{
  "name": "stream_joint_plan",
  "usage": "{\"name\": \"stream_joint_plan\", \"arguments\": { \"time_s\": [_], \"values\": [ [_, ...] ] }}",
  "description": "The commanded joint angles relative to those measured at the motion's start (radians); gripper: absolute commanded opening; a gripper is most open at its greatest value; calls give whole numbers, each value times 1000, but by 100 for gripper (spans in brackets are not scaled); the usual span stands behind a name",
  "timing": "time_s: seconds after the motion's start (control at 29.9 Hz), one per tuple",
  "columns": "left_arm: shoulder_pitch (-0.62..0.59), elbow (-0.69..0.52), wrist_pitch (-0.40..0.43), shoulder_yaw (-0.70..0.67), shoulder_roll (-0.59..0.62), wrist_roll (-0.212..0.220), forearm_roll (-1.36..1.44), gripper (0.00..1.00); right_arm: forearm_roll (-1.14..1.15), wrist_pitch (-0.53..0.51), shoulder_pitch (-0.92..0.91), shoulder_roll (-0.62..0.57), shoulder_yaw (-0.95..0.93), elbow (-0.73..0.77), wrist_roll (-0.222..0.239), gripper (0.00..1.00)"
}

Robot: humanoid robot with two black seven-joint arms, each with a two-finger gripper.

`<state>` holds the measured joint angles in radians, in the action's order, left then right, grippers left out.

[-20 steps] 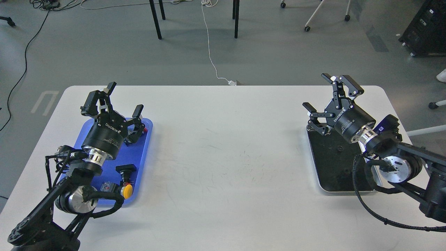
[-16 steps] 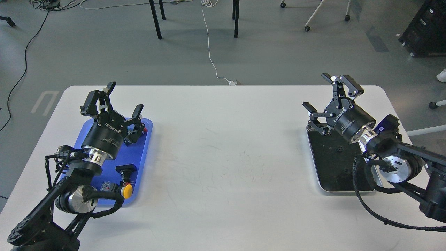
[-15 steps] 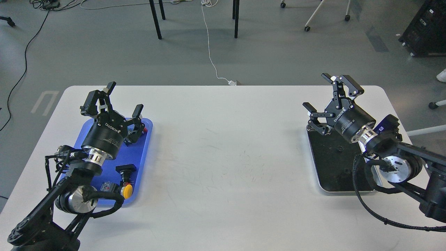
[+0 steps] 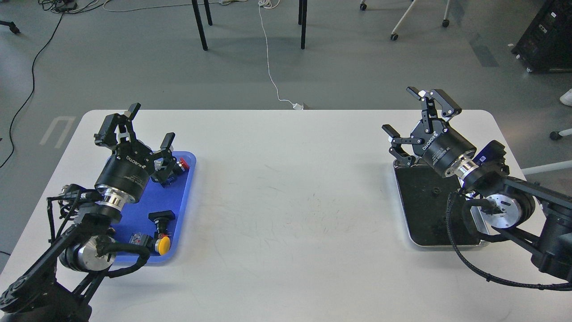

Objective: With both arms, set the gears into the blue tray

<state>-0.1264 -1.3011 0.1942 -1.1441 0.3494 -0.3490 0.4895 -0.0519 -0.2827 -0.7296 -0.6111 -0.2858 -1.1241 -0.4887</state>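
**Gears on metal tray, both grippers spread and empty**

Table [image 4: 286,188]: white, rounded corners, fills most of the view; grey floor beyond the far edge.

Left arm [image 4: 85,223]: comes in from the near left corner and rises over the blue tray. Left gripper [image 4: 149,127] has fingers spread wide apart, nothing between them, above the tray's far end.

Right arm [image 4: 500,210]: comes in from the near right. Right gripper [image 4: 415,114] also has fingers wide apart, holding nothing, above the far left corner of the metal tray.

Blue tray [image 4: 183,201]: at the left side of the table, long axis running near to far. Holds a red-capped push button [image 4: 181,165] at the far end and a yellow-capped push button [image 4: 163,244] at the near end.

Metal tray [image 4: 429,243]: black-bottomed, shiny rim, at the right side, well apart from the blue tray.

Gears: one gear [image 4: 433,193] lies on the black floor of the metal tray, a tiny dark speck. A second cannot be made out.
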Motion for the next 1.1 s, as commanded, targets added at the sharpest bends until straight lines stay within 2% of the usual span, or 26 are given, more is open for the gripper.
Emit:
{"name": "stream_joint_plan", "arguments": {
  "time_s": [0.0, 0.17, 0.3, 0.4, 0.53, 0.64, 0.74, 0.9, 1.07],
  "values": [
    [2, -1, 4, -2, 14, -1, 0, 98, 17, -7, -7, -4, 4, 7, 0, 99],
    [4, -1, 4, 0, 17, -5, 3, 98, 18, -29, -14, -6, 10, 52, 0, 99],
    [5, -20, 13, 7, 49, -77, 21, 98, 18, -32, -13, -10, 2, 58, 0, 99],
    [-6, -64, 86, 15, 103, -93, 92, 98, 18, -33, -13, -21, 1, 58, 0, 99],
    [-56, -102, 229, 14, 132, -99, 360, 98, 18, -44, -4, -30, -1, 61, 0, 99],
    [-133, -127, 295, 17, 132, -102, 551, 98, 4, -120, 15, -38, -7, 66, 0, 99],
    [-215, -152, 295, 47, 132, -102, 722, 98, -2, -206, 58, -48, -21, 90, 0, 99],
    [-370, -150, 295, 225, 114, -114, 894, 98, -8, -206, 120, -117, -82, 69, 0, 99],
    [-397, -138, 280, 291, 25, -114, 888, 98, -8, -206, 127, -159, -96, 55, 0, 99]
  ]
}}
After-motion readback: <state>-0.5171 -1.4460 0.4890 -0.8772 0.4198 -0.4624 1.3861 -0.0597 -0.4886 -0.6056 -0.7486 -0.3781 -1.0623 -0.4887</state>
